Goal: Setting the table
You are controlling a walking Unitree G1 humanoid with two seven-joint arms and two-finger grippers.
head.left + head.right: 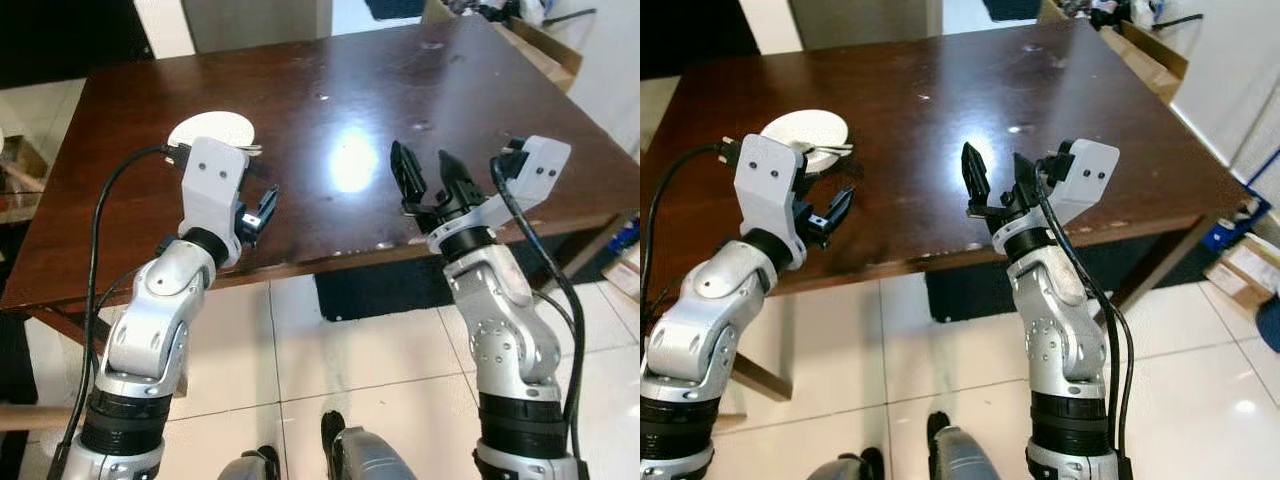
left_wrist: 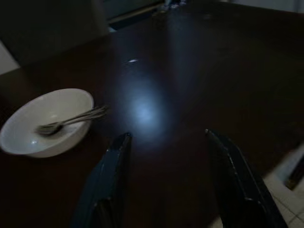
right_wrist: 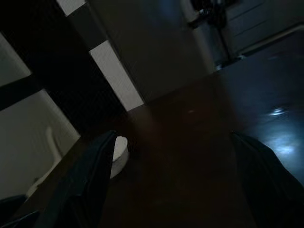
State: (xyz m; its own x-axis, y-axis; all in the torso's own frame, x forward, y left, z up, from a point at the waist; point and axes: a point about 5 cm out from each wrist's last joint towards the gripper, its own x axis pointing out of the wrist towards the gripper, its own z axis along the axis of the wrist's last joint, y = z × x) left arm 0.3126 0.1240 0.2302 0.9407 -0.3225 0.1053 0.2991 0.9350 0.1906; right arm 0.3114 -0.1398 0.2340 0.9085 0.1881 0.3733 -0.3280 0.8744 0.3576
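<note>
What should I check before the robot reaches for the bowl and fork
1. Bowl upright on the table: ok, it sits near the robot's left edge.
2. Fork placement: ok, its tines rest inside the bowl with the handle over the rim.
3. Left gripper ready to grasp: ok, open, holding nothing, hovering over the table beside the bowl.
4. Right gripper free: ok, open, holding nothing, raised over the near table edge.
5. Left gripper lined up with the bowl: not ok, the bowl lies off to one side of the fingers.
6. Bowl contents besides the fork: cannot tell, the wrist view is dim.
</note>
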